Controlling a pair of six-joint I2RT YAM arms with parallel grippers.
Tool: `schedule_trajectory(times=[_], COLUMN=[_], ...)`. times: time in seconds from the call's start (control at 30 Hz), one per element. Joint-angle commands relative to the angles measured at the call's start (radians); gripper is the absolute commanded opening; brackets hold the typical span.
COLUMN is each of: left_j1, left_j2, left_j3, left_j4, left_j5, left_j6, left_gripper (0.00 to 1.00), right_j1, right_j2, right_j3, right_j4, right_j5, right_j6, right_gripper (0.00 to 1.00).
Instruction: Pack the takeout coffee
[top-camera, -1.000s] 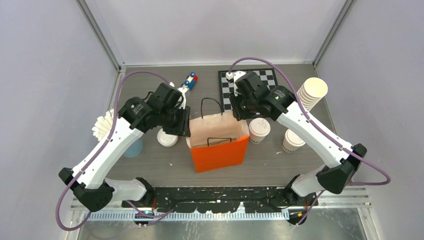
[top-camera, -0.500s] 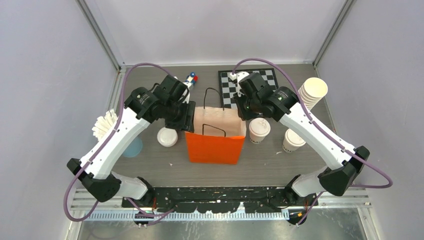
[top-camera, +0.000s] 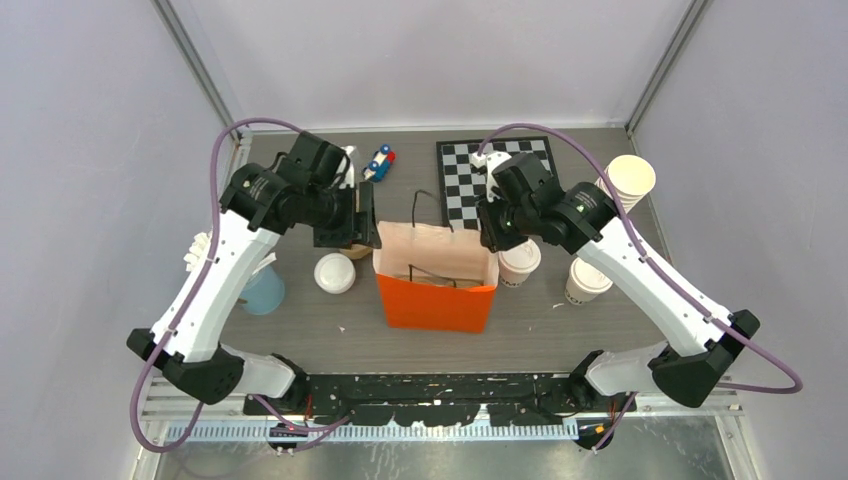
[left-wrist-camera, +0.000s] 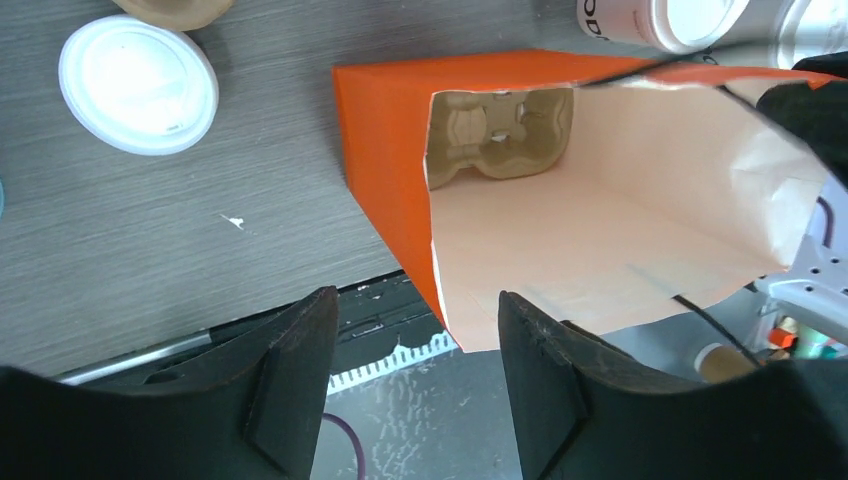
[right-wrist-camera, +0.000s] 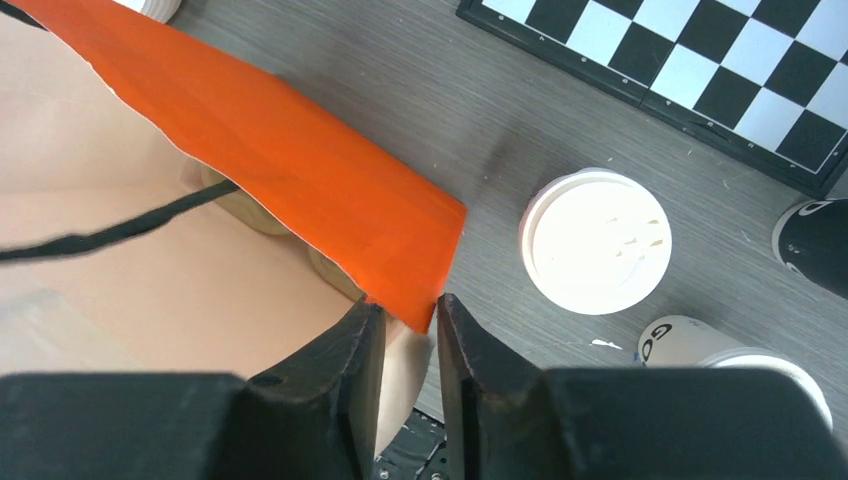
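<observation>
The orange paper bag (top-camera: 437, 290) stands upright mid-table with its mouth open; a brown cardboard cup carrier (left-wrist-camera: 500, 130) lies inside it. The takeout coffee (top-camera: 519, 262), a small white cup with a sip lid (right-wrist-camera: 597, 240), stands on the table just right of the bag. My left gripper (top-camera: 355, 230) hangs open beside the bag's left rim, nothing between its fingers (left-wrist-camera: 418, 300). My right gripper (top-camera: 490, 235) is closed round the bag's right rim corner, paper filling the narrow gap between its fingers (right-wrist-camera: 410, 305).
A second white cup (top-camera: 585, 282) stands right of the coffee. A leaning stack of lidless cups (top-camera: 622, 187) is at the far right. A chessboard (top-camera: 470, 170) lies behind the bag. A loose white lid (top-camera: 334, 273) and a blue cup (top-camera: 262, 292) lie to the left.
The bag is still upright. My left gripper has let go of the left rim, opened and risen a little. The right gripper stays at the right rim.
</observation>
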Motion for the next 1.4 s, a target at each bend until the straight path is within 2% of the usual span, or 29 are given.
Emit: schedule_trajectory(times=[0.0, 0.1, 0.27, 0.4, 0.5, 0.67, 0.87, 1.0, 1.1, 1.17, 1.23, 1.37], left_j1=[0.041, 0.051, 0.05, 0.05, 0.05, 0.05, 0.05, 0.05, 0.05, 0.05, 0.05, 0.05], left_j2=[-0.05, -0.047, -0.031, -0.007, 0.009, 0.007, 0.036, 0.034, 0.026, 0.017, 0.006, -0.008], left_j3=[-0.016, -0.039, -0.071, -0.061, -0.054, -0.085, -0.066, -0.117, -0.102, -0.086, -0.082, -0.097], left_j4=[0.039, 0.091, 0.11, 0.117, 0.102, 0.126, 0.106, 0.124, 0.11, 0.099, 0.093, 0.08], left_j5=[0.09, 0.14, 0.119, 0.116, 0.095, 0.062, 0.063, 0.091, 0.094, 0.092, 0.091, 0.109], left_j6=[-0.012, -0.023, -0.008, 0.014, 0.033, 0.063, 0.1, 0.102, 0.099, 0.098, 0.095, 0.088], left_gripper=[0.62, 0.62, 0.6, 0.56, 0.54, 0.5, 0.49, 0.47, 0.37, 0.24, 0.15, 0.09], right_j1=[-0.003, -0.002, -0.003, -0.002, -0.004, -0.045, -0.213, -0.255, -0.282, -0.292, -0.293, -0.305], right_j2=[-0.055, -0.058, -0.06, -0.091, -0.107, -0.108, -0.1, -0.092, -0.098, -0.081, -0.053, 0.004], right_j3=[-0.007, 0.021, 0.119, 0.167, 0.198, 0.231, 0.162, 0.05, -0.047, -0.09, -0.114, -0.126], right_j4=[-0.004, -0.014, -0.035, -0.031, -0.054, -0.147, -0.171, -0.138, -0.057, -0.009, 0.021, 0.033], right_j5=[-0.037, -0.027, -0.011, -0.01, 0.053, 0.249, 0.252, 0.263, 0.208, 0.165, 0.151, 0.119], right_j6=[0.059, 0.103, 0.193, 0.252, 0.276, 0.275, 0.232, 0.209, 0.203, 0.196, 0.189, 0.193], right_gripper=[0.37, 0.53, 0.66, 0.87, 0.88, 0.89, 0.89, 0.93, 0.93, 0.94, 0.94, 0.94])
